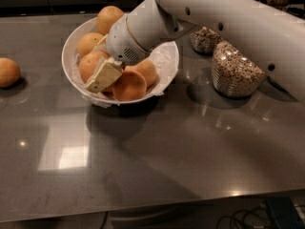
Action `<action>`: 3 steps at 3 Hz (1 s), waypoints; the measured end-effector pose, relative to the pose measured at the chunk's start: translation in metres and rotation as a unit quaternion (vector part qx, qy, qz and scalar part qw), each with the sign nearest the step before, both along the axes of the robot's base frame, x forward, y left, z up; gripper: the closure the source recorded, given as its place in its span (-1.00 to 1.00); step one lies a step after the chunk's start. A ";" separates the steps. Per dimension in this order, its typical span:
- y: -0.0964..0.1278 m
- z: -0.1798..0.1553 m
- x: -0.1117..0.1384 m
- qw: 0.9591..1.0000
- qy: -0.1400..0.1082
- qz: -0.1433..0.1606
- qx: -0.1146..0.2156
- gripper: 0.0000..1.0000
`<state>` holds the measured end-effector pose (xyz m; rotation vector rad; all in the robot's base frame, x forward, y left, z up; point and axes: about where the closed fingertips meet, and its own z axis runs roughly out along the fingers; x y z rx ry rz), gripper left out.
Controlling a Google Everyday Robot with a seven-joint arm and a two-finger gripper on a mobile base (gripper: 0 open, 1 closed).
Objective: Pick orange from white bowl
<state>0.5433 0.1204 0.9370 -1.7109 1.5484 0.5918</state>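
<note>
Reaching in from the upper right over the dark counter (167, 156) with a thick white arm (228, 18). Raising the hand (104, 76) a little in the white bowl (69, 66) at the counter's rear left. Lifting the beige end of the hand slightly among the fruit at the bowl's front left, with the grey, vented wrist angling up behind it. Keeping just beside the orange (129, 86), the largest and deepest in colour, at the front of the bowl against the rim. Keeping the hand shut, but impossible to tell whether it is gripping anything, with the fruit and the wrist hiding much of it.

Crowding the bowl with paler fruit: one (90, 65) hard against the hand's left side, another (89, 43) behind that, a third (109, 17) riding high at the back rim, and a fourth (146, 69) tucked under the wrist to the right of the orange. Lining the bowl with crinkled white paper (164, 61), showing most on the right side.

Sitting alone near the counter's left edge, well apart from the bowl: one loose pale fruit (8, 72). Standing to the right of the bowl, partly under the arm: a glass jar of cereal (231, 70), with a second jar (206, 39) behind it.
</note>
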 end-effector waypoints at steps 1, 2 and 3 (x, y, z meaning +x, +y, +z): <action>-0.026 0.018 -0.002 0.999 -0.030 -0.023 -0.013 1.00; -0.060 0.056 -0.006 0.994 -0.089 -0.043 -0.039 1.00; -0.078 0.091 -0.007 0.987 -0.147 -0.046 -0.049 1.00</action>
